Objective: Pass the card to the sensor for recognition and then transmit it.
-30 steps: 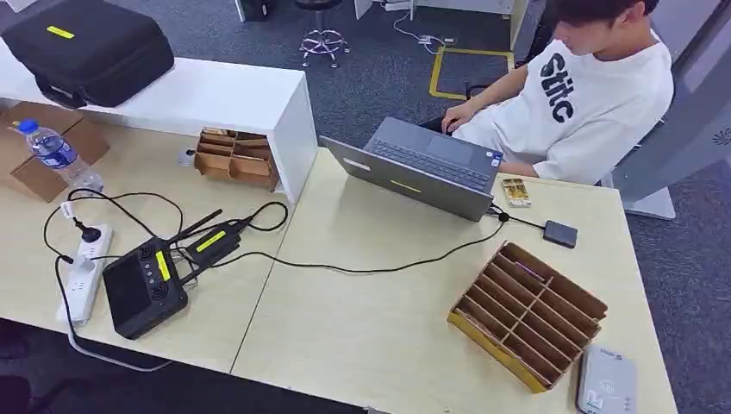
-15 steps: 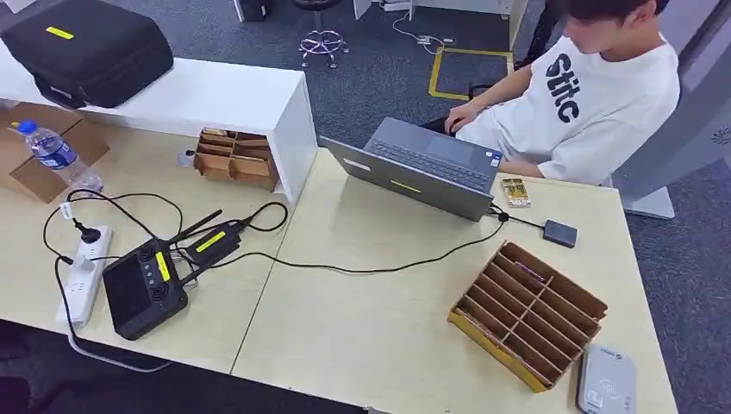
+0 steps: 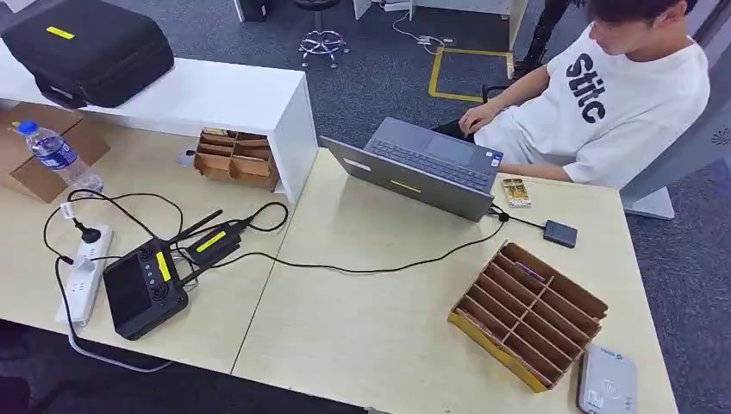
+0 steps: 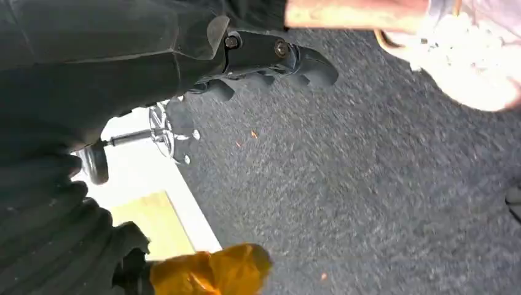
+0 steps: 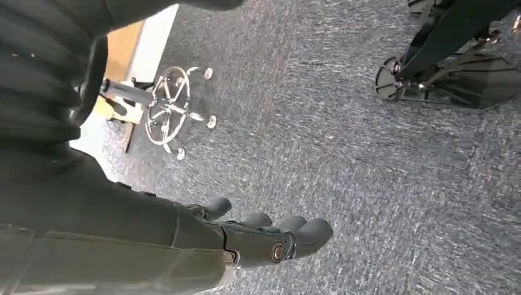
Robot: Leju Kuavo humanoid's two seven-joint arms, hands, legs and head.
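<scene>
A light wooden table [image 3: 379,336] is seen from above, with the scene running left to right. At the far left lie a water bottle [image 3: 53,153], a white power strip [image 3: 84,274] and a black handheld controller [image 3: 143,289] with its cables. A grey laptop [image 3: 424,166] sits open mid-table, facing a seated person in a white T-shirt [image 3: 603,103] on the far side. To the right stands a cardboard slotted organiser [image 3: 527,314], its long dividers running diagonally from the far left to the near right; something thin that may be a card lies in one far slot, too small to tell for certain. Just beside the organiser, at the near right corner, rests a grey card reader [image 3: 606,385], apparently the sensor. Both robot arms hang below the table over grey carpet. The left hand [image 4: 270,61] holds nothing, its dark fingers slightly curled and apart. The right hand [image 5: 264,236] is likewise empty with fingers loosely extended. The organiser and reader lie on the robot's right, so the right hand looks the nearer one for the reach, which would have to rise and go forward.
</scene>
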